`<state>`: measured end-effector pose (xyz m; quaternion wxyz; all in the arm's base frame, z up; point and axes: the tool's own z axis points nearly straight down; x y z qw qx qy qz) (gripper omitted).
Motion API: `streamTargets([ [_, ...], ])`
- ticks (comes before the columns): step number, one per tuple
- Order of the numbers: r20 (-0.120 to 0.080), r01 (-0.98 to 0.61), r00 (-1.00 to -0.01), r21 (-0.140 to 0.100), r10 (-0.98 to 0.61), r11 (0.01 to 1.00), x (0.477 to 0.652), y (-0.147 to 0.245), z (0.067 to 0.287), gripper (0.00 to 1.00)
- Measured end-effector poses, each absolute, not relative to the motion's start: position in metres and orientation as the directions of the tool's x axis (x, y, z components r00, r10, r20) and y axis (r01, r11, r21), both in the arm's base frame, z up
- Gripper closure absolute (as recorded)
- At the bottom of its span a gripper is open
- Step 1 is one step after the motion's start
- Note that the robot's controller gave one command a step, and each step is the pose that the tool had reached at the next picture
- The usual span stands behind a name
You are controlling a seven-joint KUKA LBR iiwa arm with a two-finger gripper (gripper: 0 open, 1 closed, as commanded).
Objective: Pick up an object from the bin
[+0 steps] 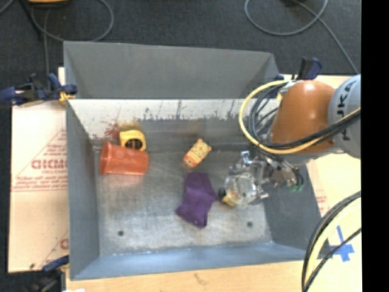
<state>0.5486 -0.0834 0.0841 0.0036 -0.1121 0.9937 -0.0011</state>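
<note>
Grey metal is walling in the bin point(170, 72), and much of its floor is lying bare. Reaching in from the right, the arm point(307, 111) is wearing a rounded orange cover, with looped cables point(254, 111) curling round it; its far end is being cut off at the edge. Below the cover the gripper point(241, 186) is sitting low over the right part of the floor. It is showing as a tangle of shiny metal that is hard to read, and I cannot tell whether the claw is open or closed.

An orange cup point(124, 160) is lying on its side at the left. A purple cloth point(196, 199) is lying crumpled in the middle, just left of the gripper. A yellow round thing point(132, 139) is touching the cup's upper edge. A small tan-and-yellow packet point(197, 153) is lying tilted near the back wall.

Smallest is a yellow-and-dark thing point(230, 198), lying between the cloth and the gripper's lower tip. It is partly hidden by the metal, so its kind and whether it is being gripped are unclear.
</note>
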Motion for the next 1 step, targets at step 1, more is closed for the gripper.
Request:
streamTargets([
  [1, -0.009, -0.224, -0.975, -0.003, -0.224, 0.975, 0.551, -0.0843, 0.1106, 1.0],
])
